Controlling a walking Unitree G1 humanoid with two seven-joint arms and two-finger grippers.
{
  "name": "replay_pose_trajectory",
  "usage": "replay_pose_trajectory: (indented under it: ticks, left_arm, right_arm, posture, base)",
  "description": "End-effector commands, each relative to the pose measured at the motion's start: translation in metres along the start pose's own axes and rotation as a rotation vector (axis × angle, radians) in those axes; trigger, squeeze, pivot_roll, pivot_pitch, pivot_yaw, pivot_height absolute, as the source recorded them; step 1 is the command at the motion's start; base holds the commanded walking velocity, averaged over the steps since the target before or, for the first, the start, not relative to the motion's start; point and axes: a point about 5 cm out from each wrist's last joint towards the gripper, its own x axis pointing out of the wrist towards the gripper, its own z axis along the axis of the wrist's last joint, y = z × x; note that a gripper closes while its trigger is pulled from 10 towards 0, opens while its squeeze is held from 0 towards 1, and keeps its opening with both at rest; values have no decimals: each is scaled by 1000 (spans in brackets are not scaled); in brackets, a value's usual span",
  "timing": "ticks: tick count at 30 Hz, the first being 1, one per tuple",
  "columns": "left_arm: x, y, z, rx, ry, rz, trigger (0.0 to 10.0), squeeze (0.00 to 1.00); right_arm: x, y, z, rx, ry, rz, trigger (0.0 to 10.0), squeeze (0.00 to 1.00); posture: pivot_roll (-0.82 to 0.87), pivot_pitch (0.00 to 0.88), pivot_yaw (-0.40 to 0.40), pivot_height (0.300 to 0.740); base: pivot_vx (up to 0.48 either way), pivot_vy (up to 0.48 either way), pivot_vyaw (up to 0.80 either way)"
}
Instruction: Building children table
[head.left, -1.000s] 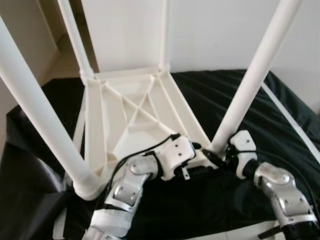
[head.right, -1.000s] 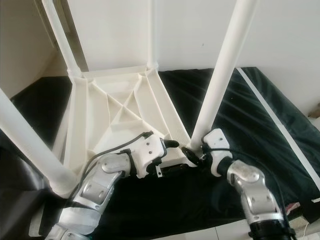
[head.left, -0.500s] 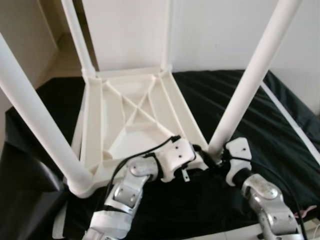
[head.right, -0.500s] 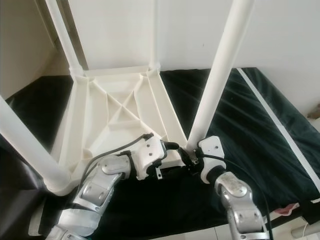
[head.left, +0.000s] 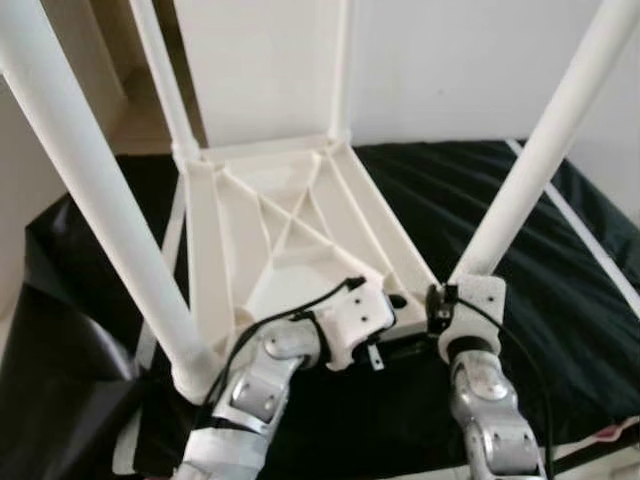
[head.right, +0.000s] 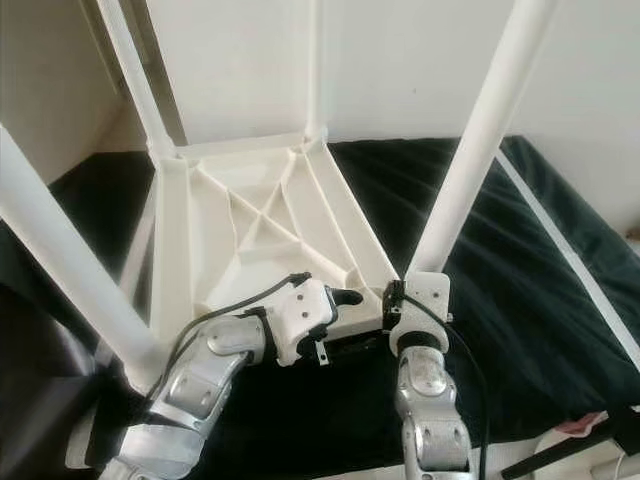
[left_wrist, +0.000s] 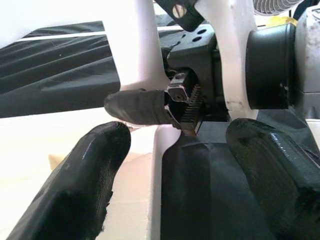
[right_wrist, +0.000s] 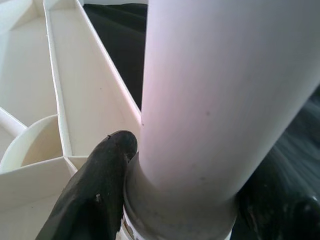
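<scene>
**Four legs up, last one being seated**

The upturned white tabletop (head.left: 290, 225) lies on a black sheet (head.left: 560, 290), ribs showing, with four legs standing in its corners. The job looks nearly done; what seems left is seating this near leg (head.right: 470, 170) firmly and turning the table over. The right gripper (right_wrist: 170, 200) clasps that leg's base, one black finger (right_wrist: 95, 195) pressed against it where it meets the socket. Just beside it, the left gripper (left_wrist: 170, 165) sits spread, straddling the tabletop's edge without pinching anything.
</scene>
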Motion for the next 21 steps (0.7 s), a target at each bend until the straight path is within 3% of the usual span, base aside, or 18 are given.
replay_pose_trajectory:
  ticks: [1, 14, 15, 21]
  left_arm:
    - [0, 6, 0, 12, 9, 147, 10000, 0]
    - [-1, 5, 1, 17, 6, 147, 10000, 0]
    - [-1, 5, 2, 18, 6, 147, 10000, 0]
    - [-1, 5, 2, 20, 3, 152, 10000, 0]
  right_arm:
    - [-2, -3, -16, -12, 88, -15, 10000, 0]
    - [-3, 6, -12, -4, 79, 7, 10000, 0]
    - [-3, 7, -9, 1, 58, 27, 10000, 1000]
    - [-1, 4, -3, 65, 29, 59, 10000, 1000]
  posture:
    - [-61, 0, -26, 740]
    - [-51, 0, -34, 740]
    - [-50, 0, -35, 740]
    - [-50, 0, -34, 740]
  base:
    - [0, 0, 0]
    - [0, 0, 0]
    - [0, 0, 0]
    - [0, 0, 0]
